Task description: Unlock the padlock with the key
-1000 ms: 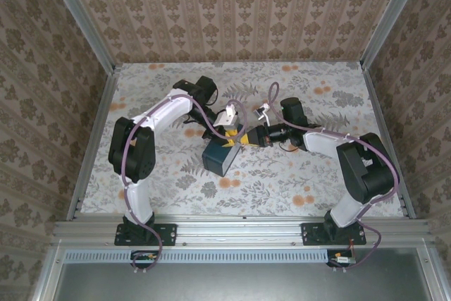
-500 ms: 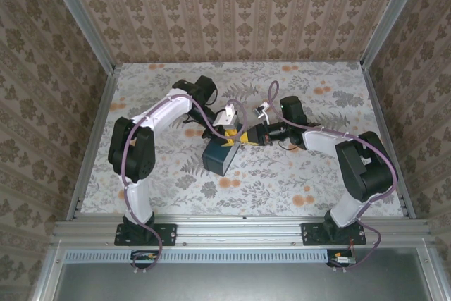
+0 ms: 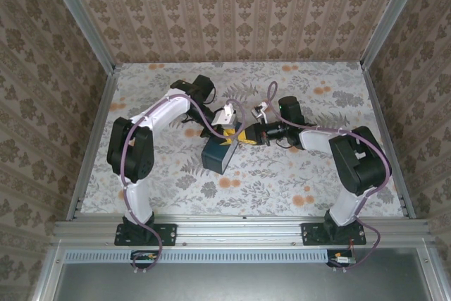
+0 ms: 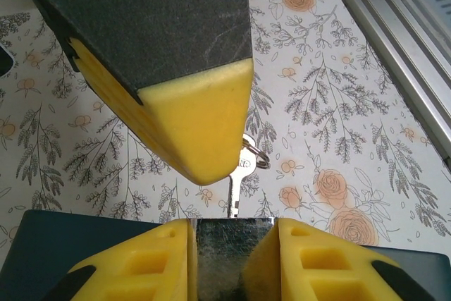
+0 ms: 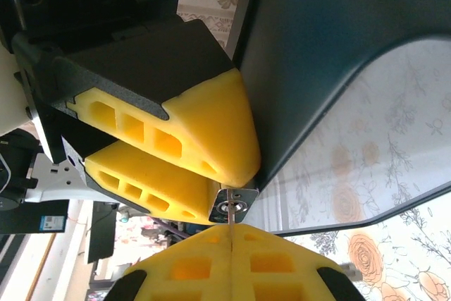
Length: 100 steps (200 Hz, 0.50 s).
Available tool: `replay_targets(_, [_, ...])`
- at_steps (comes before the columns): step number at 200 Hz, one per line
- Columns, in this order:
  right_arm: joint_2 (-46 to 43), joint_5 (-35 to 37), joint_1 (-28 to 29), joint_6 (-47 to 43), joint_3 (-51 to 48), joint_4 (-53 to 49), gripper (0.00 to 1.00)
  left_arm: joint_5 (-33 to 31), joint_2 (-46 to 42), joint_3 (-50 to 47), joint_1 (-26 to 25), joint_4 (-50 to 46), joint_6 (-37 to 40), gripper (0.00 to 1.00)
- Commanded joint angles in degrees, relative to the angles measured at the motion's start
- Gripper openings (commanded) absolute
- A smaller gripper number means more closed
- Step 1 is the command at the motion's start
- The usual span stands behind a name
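Observation:
A small silvery padlock sits between the yellow fingers of my left gripper, which is shut on it just above the blue box. Its keyhole face points at my right gripper. That gripper is shut on the key, a thin silvery piece with a ring at its head. The key's blade reaches straight into the keyhole. In the top view both grippers meet tip to tip, the left gripper against the right gripper. Part of the key's head is hidden behind the right finger.
The blue box lies directly under the left fingers, and its dark side stands close beside the right gripper. Floral tabletop spreads around. A metal rail runs along the table's edge.
My right arm has pushed leftward, carrying the key toward the padlock until the two grippers meet. The left arm and box have hardly moved.

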Motion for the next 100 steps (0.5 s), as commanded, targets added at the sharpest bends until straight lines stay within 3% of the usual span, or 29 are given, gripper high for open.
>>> replay_targets(1, [2.8, 0.3, 2.0, 4.2, 1.9, 6.2, 0.00, 5.0, -1.5, -0.2, -1.1, 0.4, 0.3, 0.21])
replay_targets(35, [3.3, 1.7, 2.3, 1.2, 1.9, 2.3, 0.00, 7.8, -1.6, -0.8, -0.3, 1.9, -0.4, 0.21])
replay_targets(64, [3.7, 1.5, 2.8, 8.2, 1.3, 13.1, 0.00, 7.5, -1.1, 0.0, -0.5, 0.0, 0.6, 0.20])
replay_targets(86, [2.6, 2.6, 3.5, 2.3, 3.2, 5.6, 0.00, 7.9, -0.7, 0.6, -0.4, -0.7, 0.9, 0.20])
replay_targets(100, [2.6, 2.8, 3.8, 3.5, 2.8, 7.2, 0.00, 7.9, -0.7, 0.6, -0.4, -0.5, 0.5, 0.20])
